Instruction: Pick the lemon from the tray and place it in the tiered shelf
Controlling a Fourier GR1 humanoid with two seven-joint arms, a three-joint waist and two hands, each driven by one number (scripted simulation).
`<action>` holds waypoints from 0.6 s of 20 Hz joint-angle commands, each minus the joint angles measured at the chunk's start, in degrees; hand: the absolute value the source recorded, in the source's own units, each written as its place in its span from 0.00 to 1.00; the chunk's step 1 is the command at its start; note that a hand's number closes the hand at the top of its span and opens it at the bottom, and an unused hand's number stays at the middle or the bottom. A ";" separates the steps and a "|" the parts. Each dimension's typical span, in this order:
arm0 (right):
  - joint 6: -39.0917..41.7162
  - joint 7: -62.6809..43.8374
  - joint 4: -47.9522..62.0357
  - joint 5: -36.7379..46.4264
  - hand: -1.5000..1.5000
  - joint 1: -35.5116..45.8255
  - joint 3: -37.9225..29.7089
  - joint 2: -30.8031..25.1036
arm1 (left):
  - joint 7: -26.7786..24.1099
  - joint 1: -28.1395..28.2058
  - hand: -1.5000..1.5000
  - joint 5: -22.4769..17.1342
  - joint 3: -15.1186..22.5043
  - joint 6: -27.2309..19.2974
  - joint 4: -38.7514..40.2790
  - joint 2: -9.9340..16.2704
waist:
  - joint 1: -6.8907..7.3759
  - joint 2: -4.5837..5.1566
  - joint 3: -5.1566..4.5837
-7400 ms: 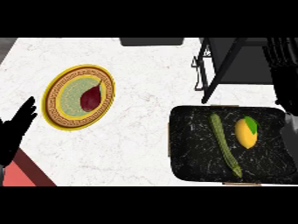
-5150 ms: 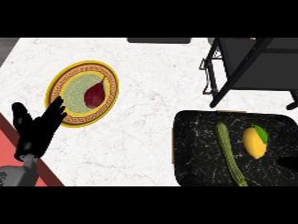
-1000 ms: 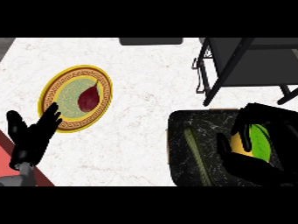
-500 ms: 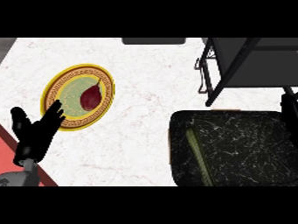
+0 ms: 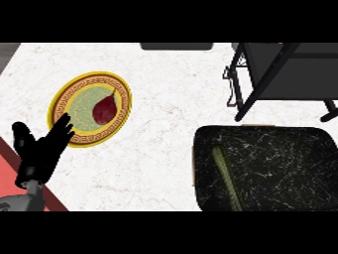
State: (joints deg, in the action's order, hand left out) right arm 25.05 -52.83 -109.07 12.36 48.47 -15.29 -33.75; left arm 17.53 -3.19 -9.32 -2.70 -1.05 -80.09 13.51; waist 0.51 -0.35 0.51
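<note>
Head view: tray (image 5: 274,134) near counter edge

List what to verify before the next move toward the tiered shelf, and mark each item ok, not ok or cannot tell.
1. Lemon out of the tray: ok, no lemon shows in it.
2. Lemon held: cannot tell, it shows nowhere in the head view.
3. Right robot hand in sight: not ok, it is outside the view.
4. Tiered shelf in sight: ok, at the upper right, beyond the tray.
5. Left robot hand out of the way: ok, open at the lower left, apart from the tray.
6. Bystanders out of the way: ok, the green vegetable lies in the tray's left part and the plate sits far left.
</note>
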 commanded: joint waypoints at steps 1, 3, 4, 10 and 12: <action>1.57 3.04 11.64 1.14 1.00 6.04 -1.12 -4.71 | -2.02 2.50 0.50 0.15 0.35 0.65 2.33 -1.41 | 0.47 0.55 -0.58; 1.29 5.65 15.84 0.59 1.00 6.74 -1.61 -4.64 | -3.37 0.30 0.50 0.54 0.13 1.00 5.06 -1.73 | 0.04 0.59 -0.58; 2.83 9.64 18.96 -0.13 1.00 6.74 -3.43 -6.98 | -1.25 -0.35 0.50 -1.09 -1.44 1.84 5.43 -0.41 | 0.10 0.67 -0.56; 3.78 19.18 31.28 3.47 1.00 9.68 0.82 -8.16 | -1.40 1.57 0.50 0.82 0.46 0.68 1.63 -1.78 | 0.65 0.65 -0.54; 3.06 22.84 32.62 5.70 1.00 8.12 2.29 -8.10 | -0.08 0.16 0.50 -0.35 -0.70 1.13 2.67 -1.52 | 0.36 0.67 -0.54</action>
State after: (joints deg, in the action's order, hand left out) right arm 27.33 -36.92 -82.72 16.11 56.64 -13.83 -39.98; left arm 18.39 -3.79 -9.03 -2.89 -0.46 -80.42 12.98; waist 1.09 -0.02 0.43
